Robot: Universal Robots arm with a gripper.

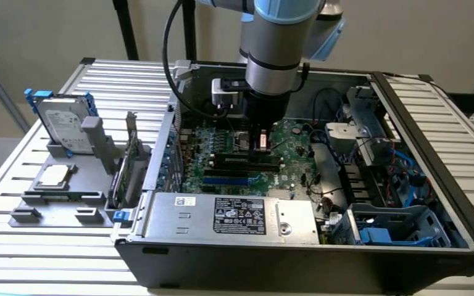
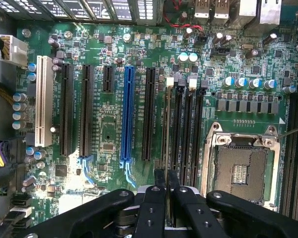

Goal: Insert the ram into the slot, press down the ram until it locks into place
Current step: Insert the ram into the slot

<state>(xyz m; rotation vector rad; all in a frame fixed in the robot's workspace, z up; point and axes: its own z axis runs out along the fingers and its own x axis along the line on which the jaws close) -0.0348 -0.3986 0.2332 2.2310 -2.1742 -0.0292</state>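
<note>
One tilted end is the risk: with the gripper (image 2: 166,173) clamping its fingers on the ram (image 2: 167,124), uneven pressing could jam it askew in the slot (image 2: 170,85).

- Robotics laboratory bench: industrial arm (image 1: 274,55) reaching into an opened computer case (image 1: 303,265).
- Slatted metal desk (image 1: 23,271); grey fixture (image 1: 64,211) holding a hard drive (image 1: 62,126) upright.
- Plain wall (image 1: 39,31) behind.
</note>
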